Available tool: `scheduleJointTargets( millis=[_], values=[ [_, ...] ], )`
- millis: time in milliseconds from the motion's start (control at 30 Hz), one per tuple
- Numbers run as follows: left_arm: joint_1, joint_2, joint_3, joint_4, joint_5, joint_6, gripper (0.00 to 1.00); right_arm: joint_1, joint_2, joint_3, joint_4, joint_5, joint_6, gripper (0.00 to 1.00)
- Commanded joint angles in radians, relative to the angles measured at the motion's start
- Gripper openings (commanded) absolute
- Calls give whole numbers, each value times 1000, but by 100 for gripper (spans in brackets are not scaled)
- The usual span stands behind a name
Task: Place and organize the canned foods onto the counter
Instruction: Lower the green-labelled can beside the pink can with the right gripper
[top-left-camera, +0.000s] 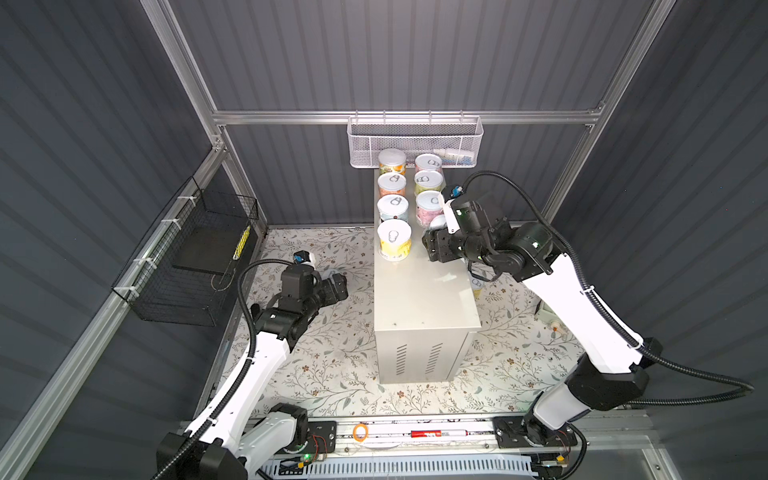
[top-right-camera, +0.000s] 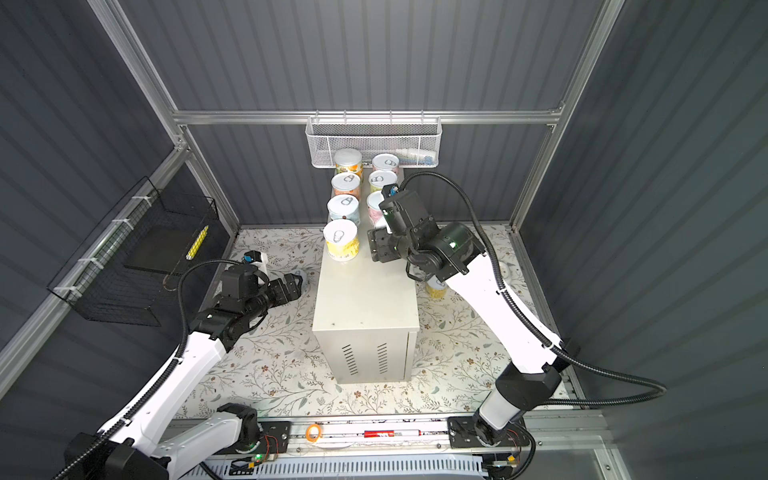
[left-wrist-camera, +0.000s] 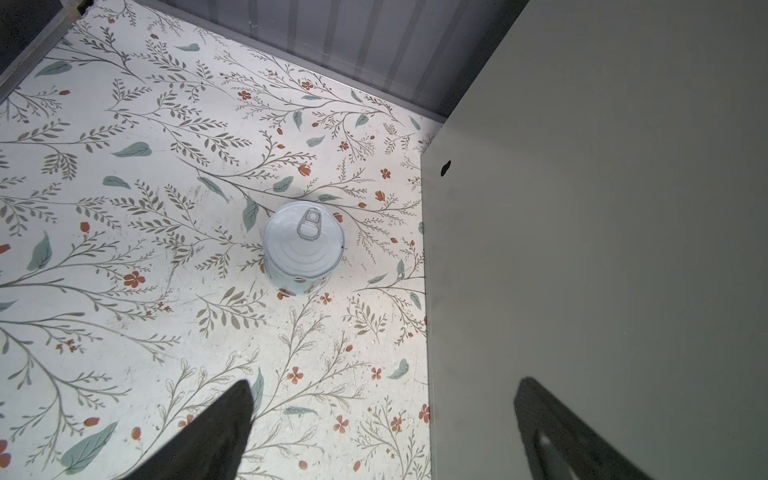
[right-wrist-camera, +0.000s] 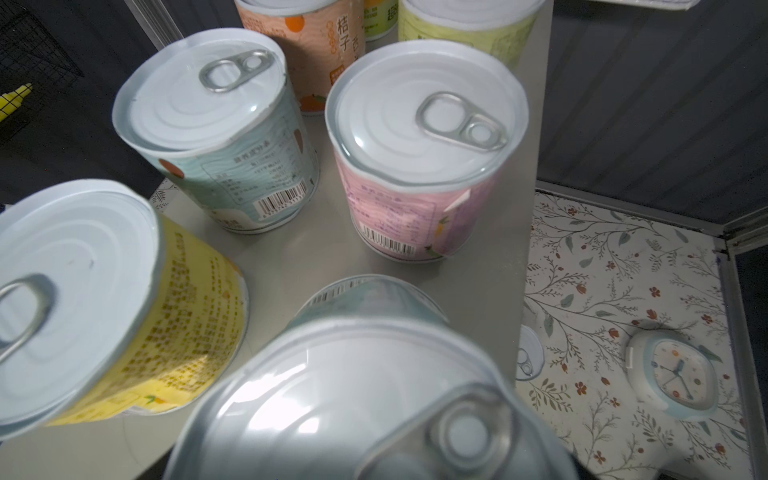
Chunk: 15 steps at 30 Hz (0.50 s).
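Observation:
The counter (top-left-camera: 419, 299) is a cream box with two rows of upright canned foods at its far end, among them a yellow can (top-left-camera: 394, 241), a light blue can (top-left-camera: 392, 208) and a pink can (top-left-camera: 429, 205). My right gripper (top-left-camera: 432, 230) is shut on another light blue can (right-wrist-camera: 353, 395), held upright at the near end of the right row, next to the pink can (right-wrist-camera: 419, 158). My left gripper (left-wrist-camera: 386, 390) hangs open and empty over the floor mat, left of the counter, short of a pale can (left-wrist-camera: 303, 245) standing there.
One more can (top-left-camera: 477, 286) stands on the floral mat (top-left-camera: 332, 365) right of the counter, under my right arm. A small round clock (right-wrist-camera: 673, 374) lies further right. A white mesh basket (top-left-camera: 415, 141) hangs behind the counter and a black wire basket (top-left-camera: 187, 257) on the left wall.

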Motion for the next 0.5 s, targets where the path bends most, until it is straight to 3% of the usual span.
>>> scheduleJointTargets(
  millis=[0, 467],
  values=[
    [1, -18, -11, -16, 0, 23, 99, 5, 5, 45, 28, 19, -9, 60],
    [1, -16, -15, -18, -10, 26, 99, 3, 35, 78, 15, 32, -40, 75]
  ],
)
